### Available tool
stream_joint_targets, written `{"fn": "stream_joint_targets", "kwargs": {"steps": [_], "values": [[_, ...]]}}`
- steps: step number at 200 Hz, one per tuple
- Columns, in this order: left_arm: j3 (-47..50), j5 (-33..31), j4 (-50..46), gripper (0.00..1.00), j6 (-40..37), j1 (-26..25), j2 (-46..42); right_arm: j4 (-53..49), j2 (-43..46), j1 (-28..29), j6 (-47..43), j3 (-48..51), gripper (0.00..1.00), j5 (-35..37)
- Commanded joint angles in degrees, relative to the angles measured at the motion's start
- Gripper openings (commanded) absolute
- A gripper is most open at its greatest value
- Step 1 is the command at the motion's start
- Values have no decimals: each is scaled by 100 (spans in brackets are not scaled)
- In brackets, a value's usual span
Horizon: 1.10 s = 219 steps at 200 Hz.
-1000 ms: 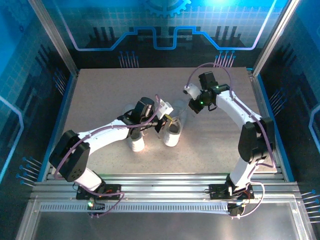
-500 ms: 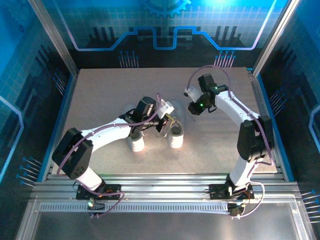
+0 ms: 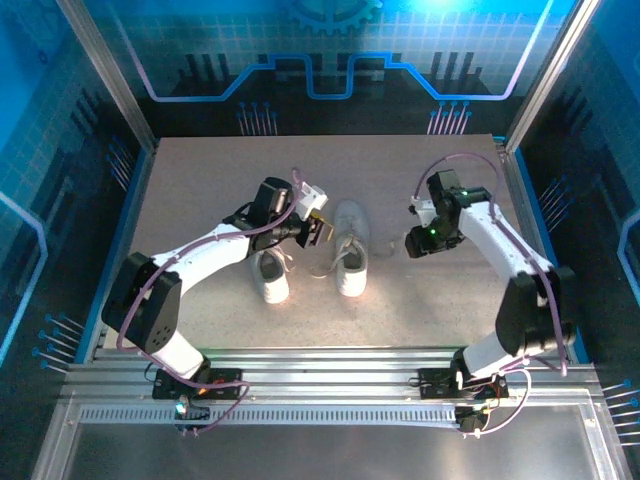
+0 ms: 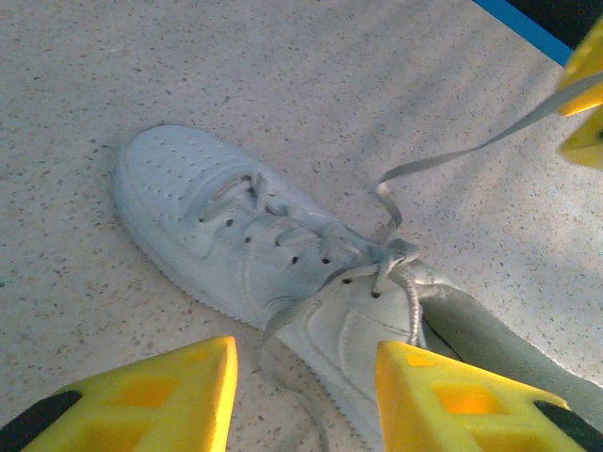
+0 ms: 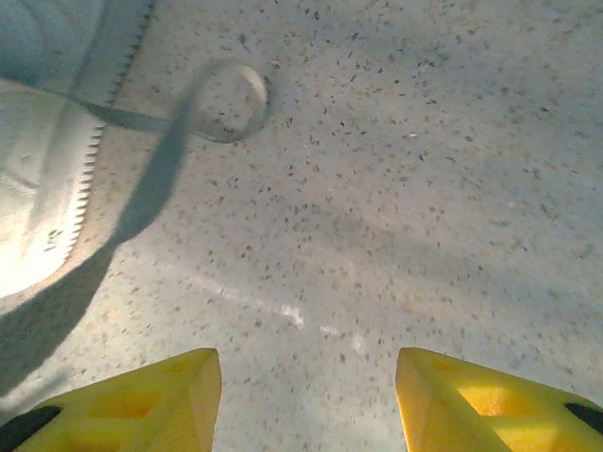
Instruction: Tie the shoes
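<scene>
Left-hand shoe: the nearer of the shoes, the left-hand shoe [image 3: 272, 285], lay on the tabletop [image 3: 200, 190], partly under the left arm.
Right-hand shoe: the right-hand shoe [image 3: 350, 262] sat just beside it, between the two claws. Its lace [image 4: 443, 162] was slack and trailed off to the right, with no bow visible.
Left claw: the left claw [image 4: 303, 347] hovered over that shoe's laced upper, fingers apart and nothing clamped.
Right claw: the right claw [image 5: 306, 356] hung beside the shoe over bare tabletop, fingers apart and empty, with a curl of lace lying ahead of it.
Handling: the shoes looked light and likely to slide if tugged. The lace looked thin, flat and limp, and was probably best pinched near its free end, clear of the eyelets.
Room: open tabletop lay beyond the shoes and to both sides. The enclosure walls [image 3: 60, 150] stood well apart from the work.
</scene>
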<state>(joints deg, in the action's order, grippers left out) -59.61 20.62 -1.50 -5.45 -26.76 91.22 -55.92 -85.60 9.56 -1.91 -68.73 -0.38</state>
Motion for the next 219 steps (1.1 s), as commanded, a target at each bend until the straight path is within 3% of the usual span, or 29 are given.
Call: {"fn": "stream_joint_targets", "kwargs": {"steps": [1, 47, 85, 112, 129, 145, 155, 167, 178, 211, 219], "values": [[143, 565, -248, 43, -519, 110, -341, -569, 392, -86, 343, 20, 52, 90], [650, 702, -991, 45, -2089, -244, -548, -1020, 545, -87, 419, -192, 55, 39], [422, 432, -1166, 50, -2367, -595, -82, -2093, 202, 168, 364, -798, 56, 575], [143, 351, -1141, 50, -2399, -712, 415, -2004, 355, 48, 315, -1081, 58, -92], [5, 170, -1131, 49, -2389, -748, 645, -1404, 564, -405, 351, -865, 61, -1484], [-41, 135, -1070, 42, -2399, -752, 710, -535, 728, -1012, 711, -436, 61, -2934], [-24, 117, -1016, 29, -2390, -752, 655, -257, 758, -1202, 934, -327, 61, -3252], [27, 45, -972, 10, -2374, -755, 508, -322, 689, -1176, 911, -475, 61, -2887], [88, -67, -940, 0, -2373, -752, 309, -511, 568, -1120, 804, -702, 61, -2448], [101, -255, -1053, 0, -2409, -710, -466, -661, 474, -852, 642, -1037, 61, -1455], [43, -281, -1111, 0, -2400, -696, -653, -542, 499, -791, 619, -1002, 61, -1511]]}}
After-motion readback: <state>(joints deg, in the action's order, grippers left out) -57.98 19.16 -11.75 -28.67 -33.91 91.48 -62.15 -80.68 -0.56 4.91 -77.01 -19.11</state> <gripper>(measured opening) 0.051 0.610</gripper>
